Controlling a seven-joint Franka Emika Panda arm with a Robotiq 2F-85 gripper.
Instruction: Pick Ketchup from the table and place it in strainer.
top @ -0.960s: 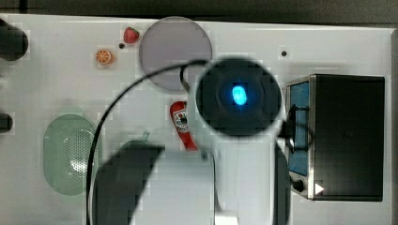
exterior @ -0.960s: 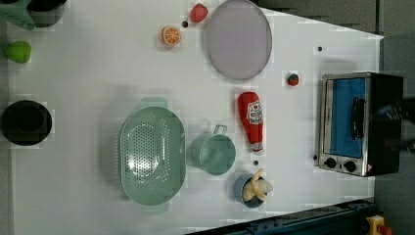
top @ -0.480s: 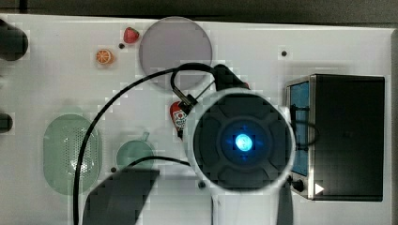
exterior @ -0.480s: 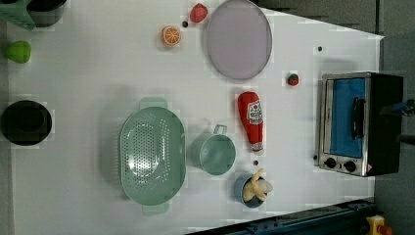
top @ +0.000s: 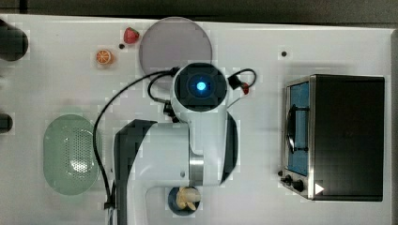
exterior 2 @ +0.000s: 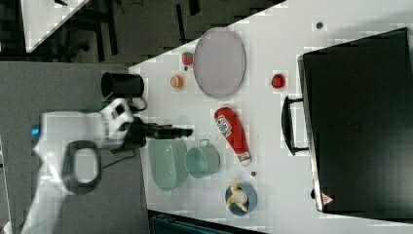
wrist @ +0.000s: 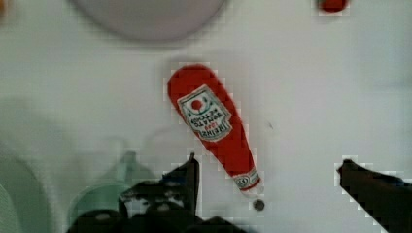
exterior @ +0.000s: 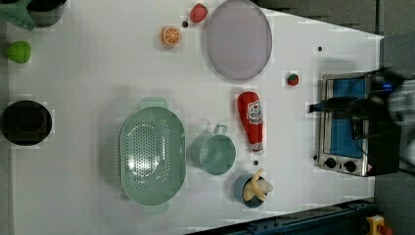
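the ketchup (wrist: 215,125) lay flat on the desk (exterior: 98,73) at mid-frame in the wrist view, long axis slanting toward the lower right, cap end between the fingers (wrist: 192,174), which stood wide apart and empty. the strainer (exterior: 152,155) sat lower left in the left view.

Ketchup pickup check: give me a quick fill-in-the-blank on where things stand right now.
1. The ketchup lies on the ____.
2. The strainer holds ____.
3. In the left view, the teal cup sits between the strainer and the ____.
4. The gripper is ____.

Missing words: table; nothing; ketchup; open
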